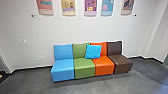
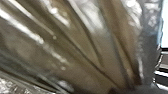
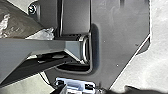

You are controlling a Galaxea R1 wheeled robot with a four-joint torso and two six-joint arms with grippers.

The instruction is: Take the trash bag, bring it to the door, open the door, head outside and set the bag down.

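1. Trash bag (image 2: 75,50) first: it's right up against the left wrist camera, see-through plastic with a brownish look, super shiny, with long creases that bunch together toward one spot.
2. Left end effector: can't tell if it's clenched on the plastic or released, tbh.
3. The right wrist view catches a bit of the bag too, a crinkly, shiny part close to the robot's grey jointed bar (image 3: 47,47) and wide dark plate (image 3: 120,37). Pale floor around the plate there.
4. Right end effector: same deal, can't tell whether it's released or clenched.
5. Head view has the robot facing a white wall (image 1: 82,30) with a row of four armless padded chairs in front. Left to right they go blue (image 1: 63,67), green (image 1: 84,67), orange (image 1: 103,65) and dark brown (image 1: 122,63), set side by side like one long couch. Pretty fun colors.
6. A bright blue cushion (image 1: 93,51) leans on the backrests, across where the green and orange ones meet.
7. Above all that, five colorful posters (image 1: 90,7) hang in a row, their tops cut off.
8. Floor (image 1: 85,88) is dark grey, with a dark baseboard (image 1: 32,68) along the wall.
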